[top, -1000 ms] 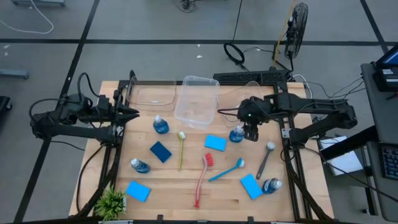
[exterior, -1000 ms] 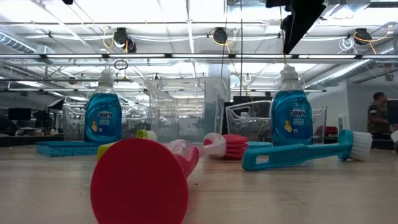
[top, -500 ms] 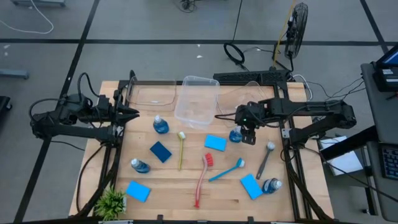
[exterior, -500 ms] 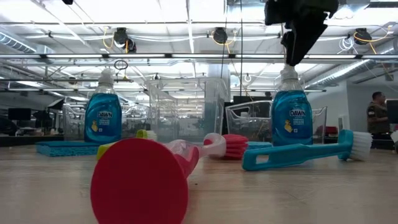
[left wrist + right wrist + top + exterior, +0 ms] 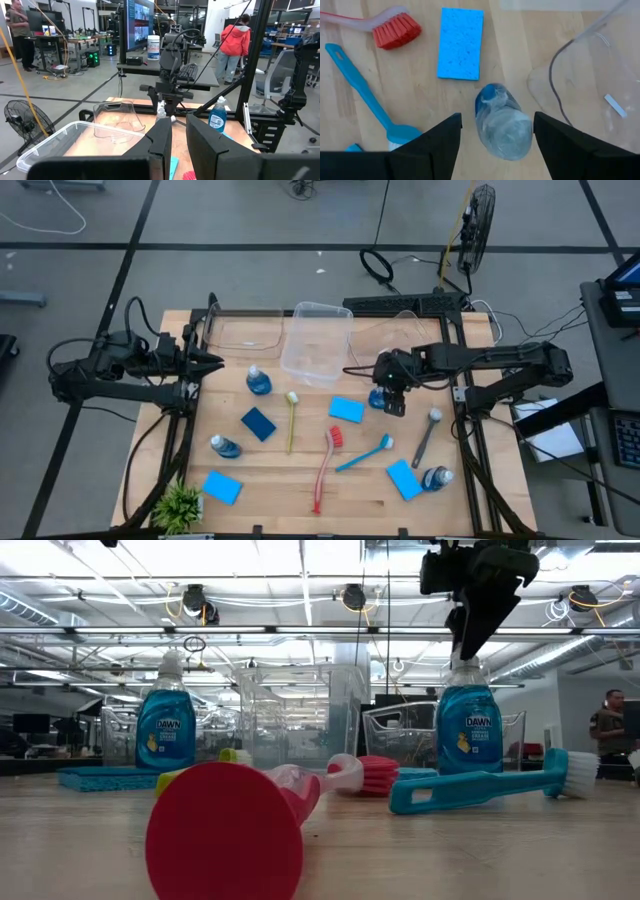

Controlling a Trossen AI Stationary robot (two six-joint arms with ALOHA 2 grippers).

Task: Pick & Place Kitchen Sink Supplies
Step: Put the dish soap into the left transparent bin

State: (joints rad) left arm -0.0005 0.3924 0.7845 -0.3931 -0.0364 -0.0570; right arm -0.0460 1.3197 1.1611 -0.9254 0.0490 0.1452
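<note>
One bottle (image 5: 378, 396) stands upright, right of centre in the high view. Left gripper (image 5: 213, 361) waits at far left, fingers together. Right gripper (image 5: 495, 131) hangs directly above the bottle cap, fingers spread, empty.

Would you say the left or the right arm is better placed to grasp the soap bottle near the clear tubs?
Right. The right gripper hangs open directly above that bottle, one finger on either side of it. The left gripper waits at the table's left edge, far from it.
</note>
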